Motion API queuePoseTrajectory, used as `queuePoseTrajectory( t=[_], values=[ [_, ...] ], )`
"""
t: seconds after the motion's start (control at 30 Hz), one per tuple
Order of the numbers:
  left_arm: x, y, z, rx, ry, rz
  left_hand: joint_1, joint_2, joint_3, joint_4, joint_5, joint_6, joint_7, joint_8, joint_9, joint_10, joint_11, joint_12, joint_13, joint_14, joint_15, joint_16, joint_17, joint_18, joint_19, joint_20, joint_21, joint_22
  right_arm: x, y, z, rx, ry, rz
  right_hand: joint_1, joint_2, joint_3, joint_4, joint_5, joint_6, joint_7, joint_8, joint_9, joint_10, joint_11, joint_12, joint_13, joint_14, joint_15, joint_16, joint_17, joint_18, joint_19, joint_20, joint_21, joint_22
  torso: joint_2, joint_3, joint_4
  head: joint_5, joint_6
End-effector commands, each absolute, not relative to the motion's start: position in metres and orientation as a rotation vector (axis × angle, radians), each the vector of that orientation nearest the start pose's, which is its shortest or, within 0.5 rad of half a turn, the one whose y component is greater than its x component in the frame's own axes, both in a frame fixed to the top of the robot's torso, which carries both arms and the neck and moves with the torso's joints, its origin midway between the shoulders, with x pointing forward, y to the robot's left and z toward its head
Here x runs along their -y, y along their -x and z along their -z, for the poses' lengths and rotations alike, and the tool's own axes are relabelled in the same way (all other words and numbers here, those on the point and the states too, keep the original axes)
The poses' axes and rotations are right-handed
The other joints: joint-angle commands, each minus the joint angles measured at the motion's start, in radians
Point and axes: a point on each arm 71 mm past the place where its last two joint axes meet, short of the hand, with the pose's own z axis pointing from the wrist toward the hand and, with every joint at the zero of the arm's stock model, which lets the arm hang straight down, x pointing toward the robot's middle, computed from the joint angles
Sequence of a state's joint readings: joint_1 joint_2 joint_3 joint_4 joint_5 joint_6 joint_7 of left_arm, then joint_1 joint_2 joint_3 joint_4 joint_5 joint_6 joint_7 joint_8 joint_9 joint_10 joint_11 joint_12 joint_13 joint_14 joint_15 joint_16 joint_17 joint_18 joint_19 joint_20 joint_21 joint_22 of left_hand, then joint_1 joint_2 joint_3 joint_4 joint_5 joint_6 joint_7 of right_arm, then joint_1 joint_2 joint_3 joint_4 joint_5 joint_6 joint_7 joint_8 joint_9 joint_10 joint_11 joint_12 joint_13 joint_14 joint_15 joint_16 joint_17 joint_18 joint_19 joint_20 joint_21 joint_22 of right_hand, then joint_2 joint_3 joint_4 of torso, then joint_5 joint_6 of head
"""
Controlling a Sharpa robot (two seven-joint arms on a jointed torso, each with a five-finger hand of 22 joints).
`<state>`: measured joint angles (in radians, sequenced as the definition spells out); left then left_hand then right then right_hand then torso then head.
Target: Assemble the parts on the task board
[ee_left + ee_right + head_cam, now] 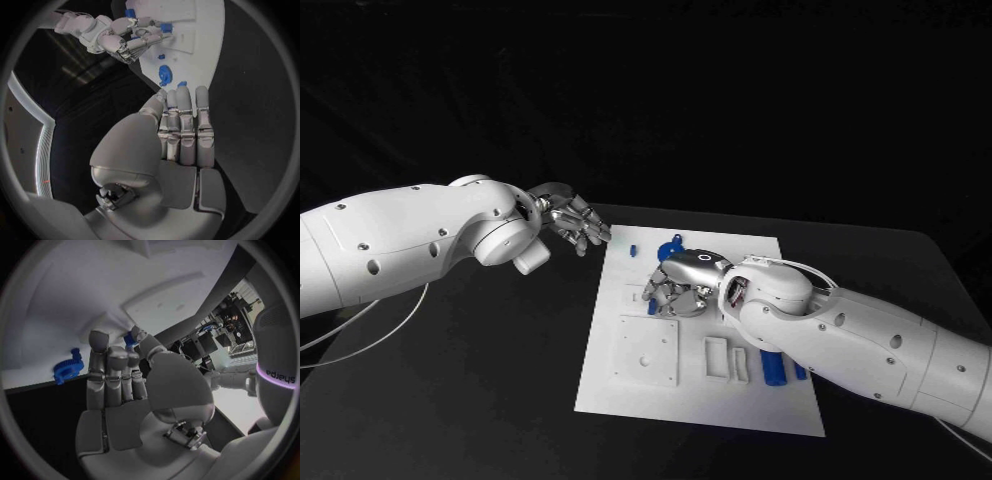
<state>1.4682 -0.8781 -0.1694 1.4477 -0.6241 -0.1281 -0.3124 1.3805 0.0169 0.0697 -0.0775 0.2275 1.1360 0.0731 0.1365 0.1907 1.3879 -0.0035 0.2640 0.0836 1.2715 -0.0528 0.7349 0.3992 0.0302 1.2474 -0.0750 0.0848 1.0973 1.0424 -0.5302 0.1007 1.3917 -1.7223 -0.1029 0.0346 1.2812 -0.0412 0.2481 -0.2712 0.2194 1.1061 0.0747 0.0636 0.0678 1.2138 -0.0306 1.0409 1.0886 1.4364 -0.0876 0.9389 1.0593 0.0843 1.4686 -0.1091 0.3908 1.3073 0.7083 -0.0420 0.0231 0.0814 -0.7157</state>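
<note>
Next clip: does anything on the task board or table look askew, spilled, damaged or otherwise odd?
Nothing stands out. The task board lies flat on the table, blue parts rest on it, the right hand works over its middle, and the left hand hangs off its far corner.

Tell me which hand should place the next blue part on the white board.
Right, probably. The right hand is over the white task board, fingers at a small blue part; the left hand hovers off its edge.

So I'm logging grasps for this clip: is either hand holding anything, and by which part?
The left hand holds nothing. The right hand has a small blue part at its fingertips over the board; whether it grips it, and where, cannot be told.
</note>
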Motion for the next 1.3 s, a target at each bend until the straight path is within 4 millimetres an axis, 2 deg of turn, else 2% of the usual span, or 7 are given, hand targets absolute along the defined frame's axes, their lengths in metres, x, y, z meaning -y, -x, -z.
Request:
queuePoseTrajectory(
  t=[0.03,0.2,0.3,0.4,0.43,0.77,1.3],
  values=[
    [-0.2542,-0.5211,0.1326,-2.0,0.637,0.749,0.006,0.003,-0.001,-0.003,0.006,-0.006,0.0,0.006,-0.001,-0.006,0.0,-0.004,-0.001,-0.001,0.005,-0.006,0.001,-0.006,-0.001,0.005,-0.007,0.002,0.0636,-0.4692,0.2204,-1.692,0.552,-0.868,-0.01,0.017,0.024,0.007,-0.027,0.033,0.002,-0.001,0.001,-0.002,0.01,0.007,0.003,0.003,0.002,0.005,0.002,-0.006,0.039,0.001,0.004,0.037,0.0,-0.0005,0.0001,0.001,-0.001],
    [-0.2543,-0.521,0.1328,-2.003,0.637,0.747,0.005,0.004,-0.001,-0.002,0.006,-0.007,0.0,0.006,-0.001,-0.007,0.0,-0.004,-0.001,-0.001,0.006,-0.006,0.001,-0.006,-0.001,0.006,-0.008,0.002,0.0643,-0.4706,0.2192,-1.673,0.531,-0.864,-0.022,0.037,0.094,0.023,-0.097,0.063,0.005,-0.001,0.001,-0.004,0.015,0.007,0.003,0.003,0.005,0.007,0.004,-0.001,0.04,0.005,0.005,0.037,0.0,-0.0001,0.0002,0.0,-0.001],
    [-0.2546,-0.5209,0.133,-2.005,0.637,0.745,0.005,0.004,-0.001,-0.002,0.006,-0.007,0.0,0.006,-0.001,-0.007,0.0,-0.004,-0.001,-0.001,0.006,-0.006,0.001,-0.006,-0.001,0.006,-0.008,0.002,0.0652,-0.4718,0.2185,-1.662,0.518,-0.856,-0.028,0.028,0.156,0.034,-0.129,0.075,0.003,-0.002,0.001,-0.003,0.014,0.007,0.002,0.003,0.004,0.007,0.004,0.001,0.04,0.005,0.006,0.037,0.0,0.0002,0.0004,0.0,-0.002],
    [-0.255,-0.5209,0.1331,-2.006,0.638,0.744,0.005,0.004,-0.001,-0.002,0.006,-0.007,0.0,0.006,-0.001,-0.007,0.0,-0.004,-0.001,-0.001,0.006,-0.006,0.001,-0.006,-0.001,0.006,-0.008,0.002,0.0659,-0.4725,0.2184,-1.658,0.51,-0.851,-0.031,0.022,0.171,0.04,-0.127,0.079,0.002,-0.001,0.002,-0.002,0.013,0.008,0.002,0.004,0.003,0.007,0.004,0.001,0.039,0.005,0.006,0.036,0.0,-0.0001,0.0001,0.001,-0.003],
    [-0.2551,-0.5209,0.1332,-2.007,0.638,0.743,0.005,0.004,-0.001,-0.002,0.006,-0.007,0.0,0.006,-0.001,-0.007,0.0,-0.004,-0.001,-0.001,0.006,-0.006,0.001,-0.006,-0.001,0.006,-0.008,0.002,0.066,-0.4727,0.2184,-1.657,0.509,-0.849,-0.031,0.01,0.189,0.052,-0.125,0.082,0.002,0.0,0.002,-0.001,0.013,0.008,0.001,0.004,0.004,0.007,0.005,0.0,0.04,0.004,0.008,0.037,0.0,0.0001,0.0002,0.0,-0.003],
    [-0.2554,-0.521,0.1338,-2.013,0.64,0.738,0.005,0.004,-0.001,-0.001,0.006,-0.008,0.0,0.006,-0.002,-0.008,0.001,-0.004,-0.001,-0.002,0.006,-0.007,0.001,-0.006,-0.002,0.006,-0.01,0.002,0.0663,-0.4738,0.2194,-1.662,0.504,-0.84,-0.029,-0.014,0.144,0.063,-0.075,0.065,0.004,-0.001,0.0,-0.003,0.015,0.006,-0.002,0.004,0.005,0.003,0.002,0.002,0.039,0.006,0.002,0.032,0.0,-0.0002,0.0002,-0.001,-0.002],
    [-0.2555,-0.5207,0.1344,-2.02,0.639,0.735,0.005,0.003,-0.001,-0.001,0.006,-0.009,0.0,0.006,-0.002,-0.008,0.001,-0.004,-0.001,-0.002,0.006,-0.008,0.0,-0.006,-0.002,0.006,-0.01,0.002,0.0696,-0.4763,0.225,-1.702,0.496,-0.8,-0.03,-0.025,0.091,0.081,-0.061,0.03,0.011,-0.001,-0.001,-0.011,0.018,-0.001,-0.011,0.002,0.009,-0.002,-0.002,0.008,0.039,0.01,-0.013,0.025,0.0,0.0003,0.0001,-0.002,-0.005]
  ],
)
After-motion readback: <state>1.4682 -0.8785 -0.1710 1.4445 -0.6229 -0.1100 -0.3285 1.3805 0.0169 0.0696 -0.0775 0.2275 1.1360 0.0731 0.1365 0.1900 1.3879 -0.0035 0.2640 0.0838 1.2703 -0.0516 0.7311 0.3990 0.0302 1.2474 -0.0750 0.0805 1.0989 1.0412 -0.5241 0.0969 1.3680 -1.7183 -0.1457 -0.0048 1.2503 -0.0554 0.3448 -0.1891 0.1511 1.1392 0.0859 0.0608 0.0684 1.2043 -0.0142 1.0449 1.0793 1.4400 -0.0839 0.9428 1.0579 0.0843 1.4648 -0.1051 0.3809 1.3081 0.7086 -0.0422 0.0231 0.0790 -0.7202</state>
